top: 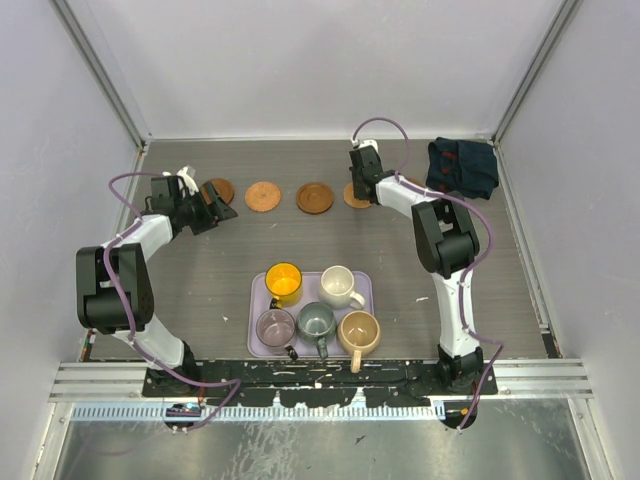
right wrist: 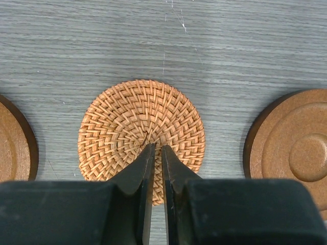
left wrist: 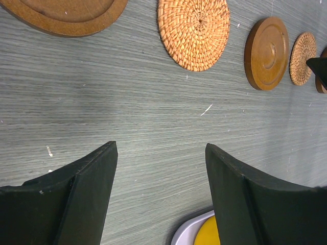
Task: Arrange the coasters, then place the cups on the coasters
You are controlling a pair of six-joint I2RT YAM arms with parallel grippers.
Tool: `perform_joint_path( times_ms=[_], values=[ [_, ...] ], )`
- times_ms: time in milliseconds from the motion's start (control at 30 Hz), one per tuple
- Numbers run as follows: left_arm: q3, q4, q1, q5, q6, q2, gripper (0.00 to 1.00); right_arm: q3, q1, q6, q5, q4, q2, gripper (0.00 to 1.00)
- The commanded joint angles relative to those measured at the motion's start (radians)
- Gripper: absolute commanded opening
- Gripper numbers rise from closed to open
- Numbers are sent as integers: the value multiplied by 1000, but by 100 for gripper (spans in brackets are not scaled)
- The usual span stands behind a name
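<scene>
Several coasters lie in a row across the far table: a dark wooden one [top: 218,190], a woven one [top: 263,196], a wooden one [top: 315,197] and a woven one [top: 355,196]. My right gripper [right wrist: 158,147] is shut, holding nothing, its tips over the middle of that last woven coaster [right wrist: 141,122], between two wooden coasters [right wrist: 15,140] [right wrist: 294,148]. My left gripper [left wrist: 161,145] hangs open and empty over bare table beside the leftmost coaster [left wrist: 66,15]. Several cups stand on the lilac tray [top: 258,300]: yellow [top: 284,281], white [top: 338,285], mauve [top: 275,326], grey-green [top: 316,321] and tan [top: 359,330].
A dark navy cloth [top: 462,165] lies crumpled at the far right corner. Metal frame rails and pale walls close in the table on both sides and at the back. The tray's corner [left wrist: 191,232] shows just below my left fingers.
</scene>
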Motion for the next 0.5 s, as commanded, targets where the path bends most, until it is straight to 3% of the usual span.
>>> perform_joint_path(
  times_ms=[0, 467],
  values=[
    [14, 38, -3, 10, 4, -1, 71, -24, 1, 10, 14, -53, -49, 17],
    [25, 44, -4, 8, 4, 13, 71, 18, 2, 12, 9, -40, -54, 17]
  ],
)
